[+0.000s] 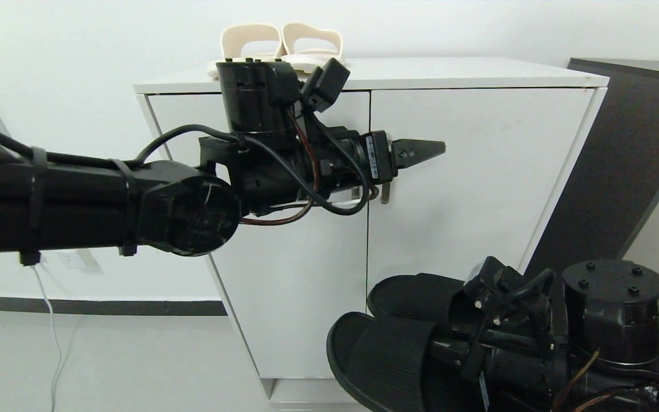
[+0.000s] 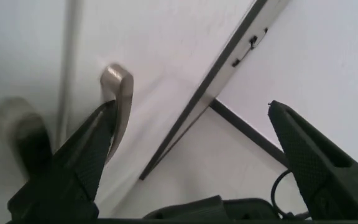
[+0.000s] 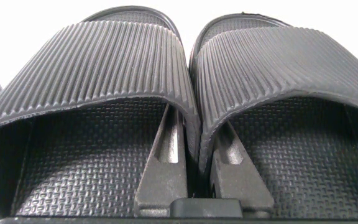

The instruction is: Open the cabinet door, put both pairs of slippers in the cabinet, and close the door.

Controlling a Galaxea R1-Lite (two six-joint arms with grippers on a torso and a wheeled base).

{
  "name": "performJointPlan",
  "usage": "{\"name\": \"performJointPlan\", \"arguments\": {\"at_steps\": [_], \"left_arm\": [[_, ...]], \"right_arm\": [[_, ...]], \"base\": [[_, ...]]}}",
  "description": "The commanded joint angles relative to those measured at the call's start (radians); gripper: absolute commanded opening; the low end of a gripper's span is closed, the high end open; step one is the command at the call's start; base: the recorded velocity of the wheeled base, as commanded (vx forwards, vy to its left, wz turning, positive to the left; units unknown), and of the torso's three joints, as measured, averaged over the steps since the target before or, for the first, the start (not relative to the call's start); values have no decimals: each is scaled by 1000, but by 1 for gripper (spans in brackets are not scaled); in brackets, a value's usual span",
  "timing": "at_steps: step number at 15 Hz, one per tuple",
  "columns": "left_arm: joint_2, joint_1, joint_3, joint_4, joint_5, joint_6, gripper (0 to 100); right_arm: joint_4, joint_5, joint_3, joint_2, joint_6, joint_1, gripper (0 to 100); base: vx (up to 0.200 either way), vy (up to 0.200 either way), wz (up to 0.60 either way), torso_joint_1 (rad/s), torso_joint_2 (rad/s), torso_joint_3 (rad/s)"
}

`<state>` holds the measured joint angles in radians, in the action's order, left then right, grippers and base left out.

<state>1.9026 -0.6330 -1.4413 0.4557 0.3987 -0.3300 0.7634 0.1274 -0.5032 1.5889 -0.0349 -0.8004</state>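
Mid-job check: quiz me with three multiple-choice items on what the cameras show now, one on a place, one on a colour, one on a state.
1. Where is the cream pair of slippers relative to the cabinet?
A. Inside it
B. On top of it
C. On the floor before it

2. What colour are the slippers in the right gripper?
A. White
B. Red
C. Black

3. How do the cabinet doors stand?
A. Both shut
B. One wide open
C. Both wide open

Answers:
1 B: the head view shows the cream pair resting on the top panel.
2 C: the black slippers sit side by side, pinched together on the gripper's fingers.
3 A: both fronts lie flush, with a thin seam between them, and the left gripper is open beside a handle.
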Motion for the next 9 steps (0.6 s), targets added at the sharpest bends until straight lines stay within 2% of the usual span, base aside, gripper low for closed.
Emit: {"name": "performJointPlan", "arguments": {"at_steps": [1, 6, 8, 9], "left_arm": [[21, -7, -1, -2, 0, -1, 0], [-10, -7, 25, 0, 0, -4, 0], [-50, -8, 87, 4, 2, -3, 0], [-69, -16, 116, 6, 3, -3, 0]], "right_arm": [[1, 0, 0, 2, 0, 0, 0], [1, 1, 0, 0, -2, -2, 0], [1, 18, 2, -6, 1, -13, 0], [1, 58, 12, -18, 3, -17, 0]], "base": [[0, 0, 0, 0, 0, 0], [0, 0, 0, 0, 0, 0], [0, 0, 0, 0, 0, 0], [0, 0, 0, 0, 0, 0]]}}
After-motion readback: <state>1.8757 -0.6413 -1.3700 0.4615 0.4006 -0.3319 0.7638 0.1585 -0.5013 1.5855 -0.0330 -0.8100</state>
